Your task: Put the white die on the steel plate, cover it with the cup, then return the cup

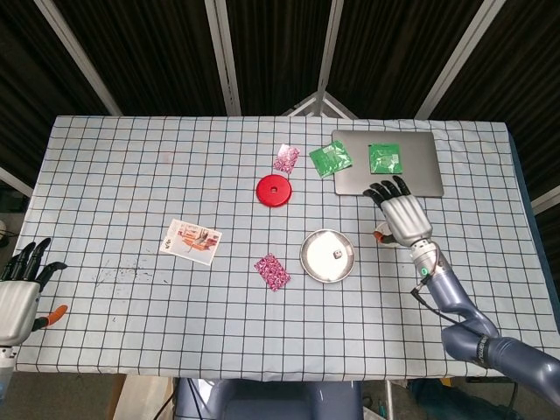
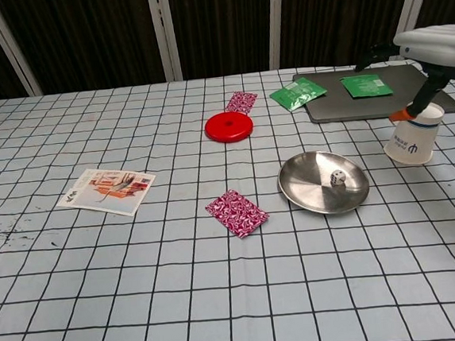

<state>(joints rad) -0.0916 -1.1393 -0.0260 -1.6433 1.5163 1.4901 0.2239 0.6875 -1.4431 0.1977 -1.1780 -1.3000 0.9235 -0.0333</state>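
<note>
The steel plate (image 1: 313,262) (image 2: 304,181) lies right of the table's middle. The white die (image 1: 335,255) (image 2: 337,179) rests inside it, uncovered. To the plate's right, a white paper cup (image 2: 413,140) stands upside down. In the head view the cup (image 1: 381,234) is mostly hidden under my right hand (image 1: 403,215). That right hand (image 2: 436,41) hovers just above the cup with fingers spread, its orange thumb tip close to the cup's top, and it holds nothing. My left hand (image 1: 17,294) rests off the table's front left corner, fingers apart and empty.
A grey laptop (image 1: 420,175) (image 2: 333,104) carrying green packets (image 1: 384,157) lies behind the cup. A red disc (image 1: 273,191) (image 2: 228,126), two pink patterned packets (image 1: 272,271) (image 1: 285,158) and a printed card (image 1: 191,241) lie left of the plate.
</note>
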